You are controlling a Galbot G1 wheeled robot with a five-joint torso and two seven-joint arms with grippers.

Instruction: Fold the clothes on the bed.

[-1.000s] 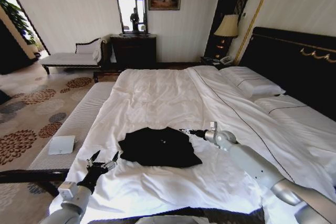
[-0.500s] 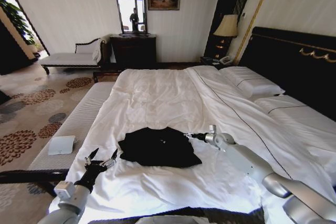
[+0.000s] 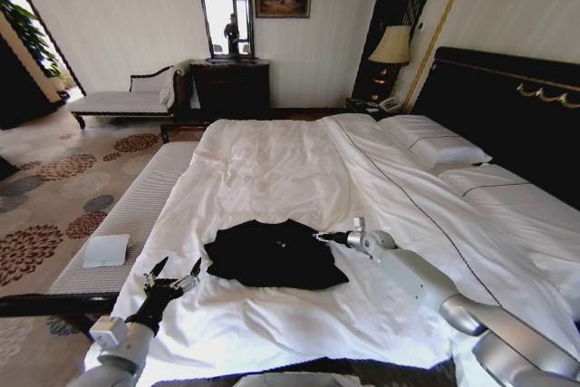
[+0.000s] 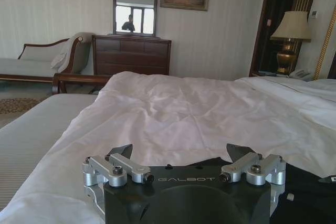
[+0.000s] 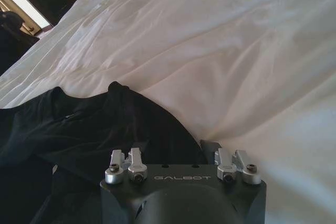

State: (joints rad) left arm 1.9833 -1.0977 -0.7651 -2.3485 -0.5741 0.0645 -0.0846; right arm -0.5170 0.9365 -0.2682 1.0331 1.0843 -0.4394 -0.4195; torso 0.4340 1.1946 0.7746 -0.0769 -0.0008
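On the near half of the bed point(image 3: 272, 160), across its white duvet point(image 3: 299, 314), the black T-shirt point(image 3: 272, 256) lies spread out nearly flat, wider from side to side than from near to far. That long axis runs roughly between my two arms, one end toward each.

My right gripper point(image 3: 319, 237) is much the nearer: from the head view its tip sits at the shirt's right far corner, touching the cloth or just short of it. In the right wrist view point(image 5: 185, 150) dark fabric point(image 5: 94, 129) fills the space directly ahead of the tool and to one side, with bare white sheet on the other. Its jaws are partly open and closing, but I cannot tell whether any cloth is between them.

My left gripper point(image 3: 172, 271) hangs over the duvet at the near left, just beside the shirt's left edge but clear of it. Its two fingers are spread wide with nothing in them. The left wrist view point(image 4: 181, 161) confirms this, with a strip of the black shirt point(image 4: 310, 182) low ahead and off to one side.

By my reckoning, the right arm has the shirt within reach, while the left would have to move inward to meet the opposite edge.
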